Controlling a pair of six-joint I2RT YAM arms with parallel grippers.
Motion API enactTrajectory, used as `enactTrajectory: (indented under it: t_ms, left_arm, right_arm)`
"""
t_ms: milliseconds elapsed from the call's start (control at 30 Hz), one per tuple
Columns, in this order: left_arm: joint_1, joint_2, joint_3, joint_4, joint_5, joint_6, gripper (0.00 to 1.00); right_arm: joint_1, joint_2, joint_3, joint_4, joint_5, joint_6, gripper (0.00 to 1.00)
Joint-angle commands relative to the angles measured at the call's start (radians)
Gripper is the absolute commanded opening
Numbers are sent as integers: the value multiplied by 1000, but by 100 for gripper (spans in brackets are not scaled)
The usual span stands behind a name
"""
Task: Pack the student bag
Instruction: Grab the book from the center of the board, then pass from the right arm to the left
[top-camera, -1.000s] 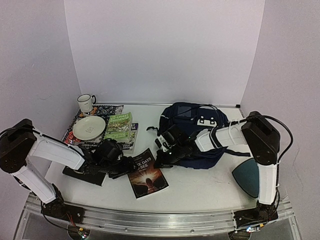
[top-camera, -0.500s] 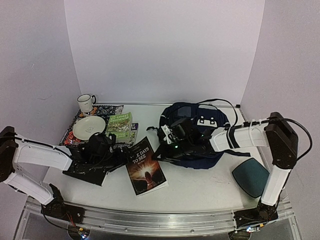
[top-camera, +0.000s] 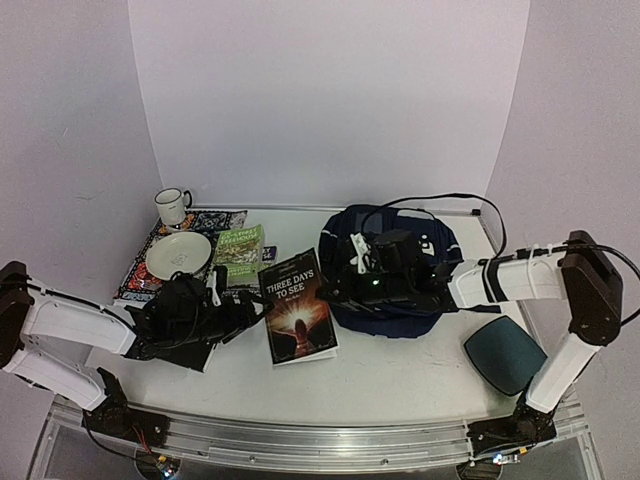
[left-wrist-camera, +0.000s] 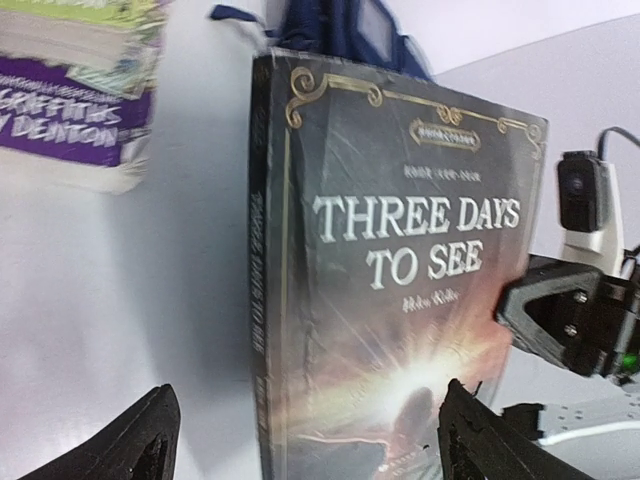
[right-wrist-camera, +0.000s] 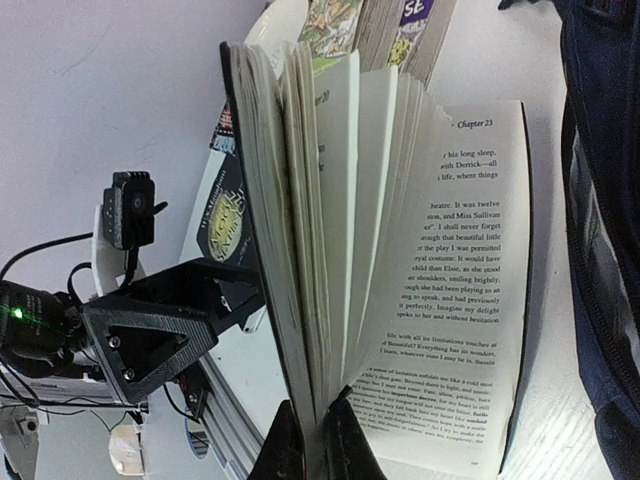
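Hiding part of the student bag (top-camera: 345, 228), the fanned book (top-camera: 298, 305) nipped by right jaws; left jaws wide.

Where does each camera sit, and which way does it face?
Top external: above and behind, looking down on left arm, right arm, book, student bag.
Left wrist: faces the book's cover; its open left gripper frames it.
Right wrist: faces the book fanned open; its right gripper pinches it.
Shared: both wrist views show the book, opposite sides.
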Motion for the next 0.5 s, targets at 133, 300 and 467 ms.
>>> enactTrajectory:
  t_ms: [133,300,467]
  left_arm:
    - [3,83,7,286,110,-34,90]
    - [3,138,12,396,166,-42,84]
    - [3,191,-39,669,226,-87,69]
  right_arm:
    - [-13,-115,-18,259,13,69,0]
    - [-24,-144,-58,343,44,90,0]
    - [-26,-144,-90,392,79,96,0]
